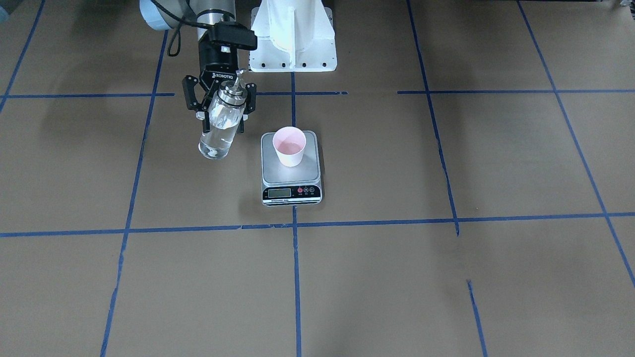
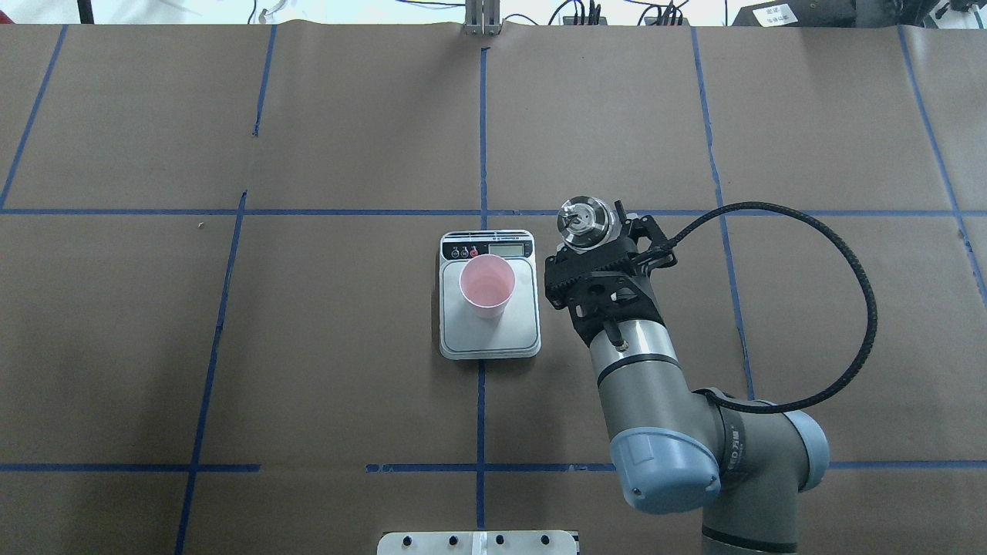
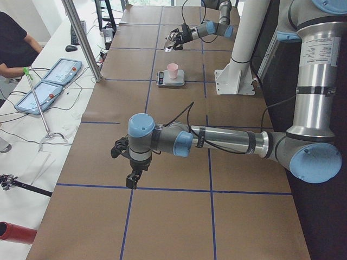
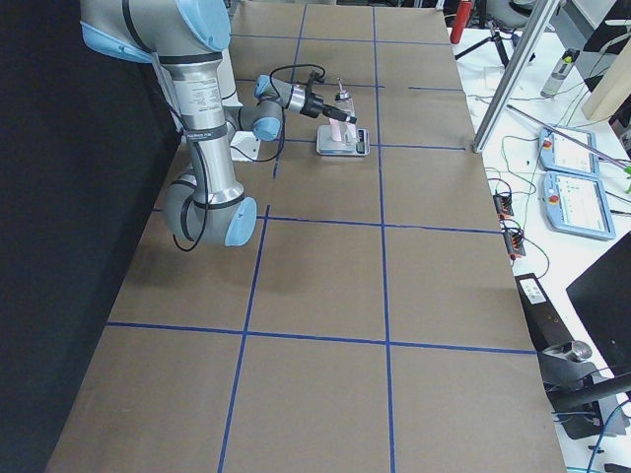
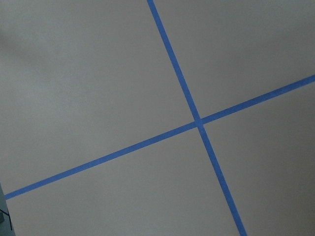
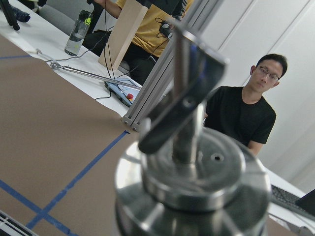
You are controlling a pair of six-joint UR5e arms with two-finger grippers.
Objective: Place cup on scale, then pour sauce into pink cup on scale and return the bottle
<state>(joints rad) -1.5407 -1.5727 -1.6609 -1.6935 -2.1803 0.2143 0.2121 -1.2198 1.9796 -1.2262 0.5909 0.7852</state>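
The pink cup [image 1: 289, 145] stands upright on the steel platform of the scale [image 1: 292, 173], toward the robot's side of it; both also show in the overhead view, cup [image 2: 486, 286] and scale [image 2: 493, 339]. My right gripper [image 1: 222, 106] is shut on the clear glass bottle [image 1: 220, 130] just below its metal collar and holds it roughly upright, off the table, beside the scale on the robot's right. The clear sauce fills its lower part. The spout [image 6: 192, 98] fills the right wrist view. My left gripper [image 3: 132, 177] shows only in the exterior left view, far from the scale; it is open.
The white robot base [image 1: 292, 34] stands behind the scale. Blue tape lines [image 5: 197, 120] cross the brown table. Operators, tablets [image 3: 59, 73] and an aluminium post [image 3: 84, 40] are past the table's far edge. A person [image 6: 246, 118] sits beyond the table.
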